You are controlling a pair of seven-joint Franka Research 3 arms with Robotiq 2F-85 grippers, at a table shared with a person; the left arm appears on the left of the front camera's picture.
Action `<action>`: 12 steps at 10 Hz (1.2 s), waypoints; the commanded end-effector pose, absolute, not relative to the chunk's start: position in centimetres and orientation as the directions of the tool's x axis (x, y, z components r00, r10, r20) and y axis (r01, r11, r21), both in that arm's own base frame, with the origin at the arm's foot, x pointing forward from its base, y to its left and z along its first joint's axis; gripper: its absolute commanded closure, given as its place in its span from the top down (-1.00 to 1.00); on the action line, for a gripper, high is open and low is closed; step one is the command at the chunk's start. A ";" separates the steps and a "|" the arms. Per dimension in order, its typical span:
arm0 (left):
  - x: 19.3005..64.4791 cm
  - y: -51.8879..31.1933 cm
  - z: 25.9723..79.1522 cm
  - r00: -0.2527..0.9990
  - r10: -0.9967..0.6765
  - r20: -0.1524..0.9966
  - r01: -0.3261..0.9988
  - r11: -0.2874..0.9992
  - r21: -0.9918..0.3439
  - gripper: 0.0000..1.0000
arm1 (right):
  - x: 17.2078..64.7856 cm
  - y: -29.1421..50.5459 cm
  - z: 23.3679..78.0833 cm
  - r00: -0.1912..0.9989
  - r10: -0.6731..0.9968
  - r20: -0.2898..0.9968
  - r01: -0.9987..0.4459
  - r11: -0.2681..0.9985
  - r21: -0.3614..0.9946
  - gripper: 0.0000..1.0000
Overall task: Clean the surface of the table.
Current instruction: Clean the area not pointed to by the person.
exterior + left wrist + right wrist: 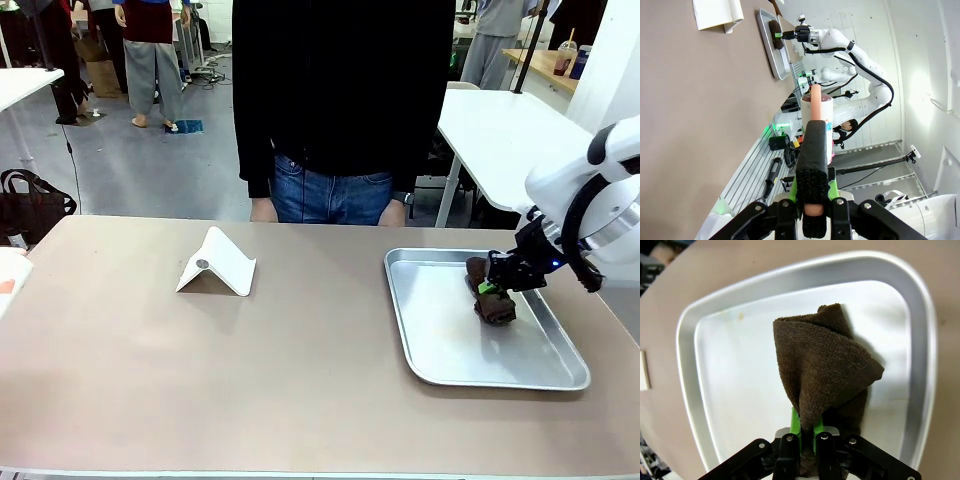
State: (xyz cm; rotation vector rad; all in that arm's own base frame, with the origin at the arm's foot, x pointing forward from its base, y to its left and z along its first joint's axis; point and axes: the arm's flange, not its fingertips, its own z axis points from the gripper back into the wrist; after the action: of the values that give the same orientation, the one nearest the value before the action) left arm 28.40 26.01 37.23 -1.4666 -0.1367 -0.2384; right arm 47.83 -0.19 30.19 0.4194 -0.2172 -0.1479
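1. Front view: the right gripper, its arm reaching down from above, is clamped on a brown cloth in the metal tray on the beige table. Wiping could knock over the white folded stand.
2. Left wrist view: the left gripper, rolled sideways beside the table, pinches a black-sleeved pink rod.
3. Right wrist view: only a fold is gripped, so the cloth may slip out under pressure.

The table looks matt, the metal tray glossy, the cloth coarse (towelling).
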 end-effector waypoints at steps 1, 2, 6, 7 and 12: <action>28.3 26.3 38.0 0.969 -0.067 0.238 0.242 0.075 -0.967 -0.54 | 47.1 -1.6 29.7 0.950 -0.232 0.207 0.121 0.890 0.440 -0.79; 28.3 26.3 38.0 0.969 -0.067 0.238 0.242 0.075 -0.967 -0.54 | 47.0 -1.8 29.8 0.945 -0.245 0.216 0.122 0.877 0.464 -0.79; 28.3 26.3 38.0 0.969 -0.067 0.238 0.242 0.075 -0.967 -0.54 | 46.6 -1.4 30.8 0.954 -0.213 0.213 0.054 0.816 0.575 -0.79; 28.3 26.3 38.0 0.969 -0.067 0.238 0.242 0.075 -0.967 -0.54 | 46.6 -1.5 31.4 0.960 -0.200 0.198 0.014 0.738 0.675 -0.79; 28.3 26.3 38.0 0.969 -0.067 0.238 0.242 0.075 -0.967 -0.54 | 45.9 -1.8 33.7 0.994 -0.099 -0.044 0.067 0.244 0.967 -0.79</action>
State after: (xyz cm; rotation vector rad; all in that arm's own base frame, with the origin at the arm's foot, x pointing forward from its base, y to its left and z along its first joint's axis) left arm 28.40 26.00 37.23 -1.4666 -0.1367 -0.2384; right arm 45.20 -0.49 33.66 1.2066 -0.0906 -0.0822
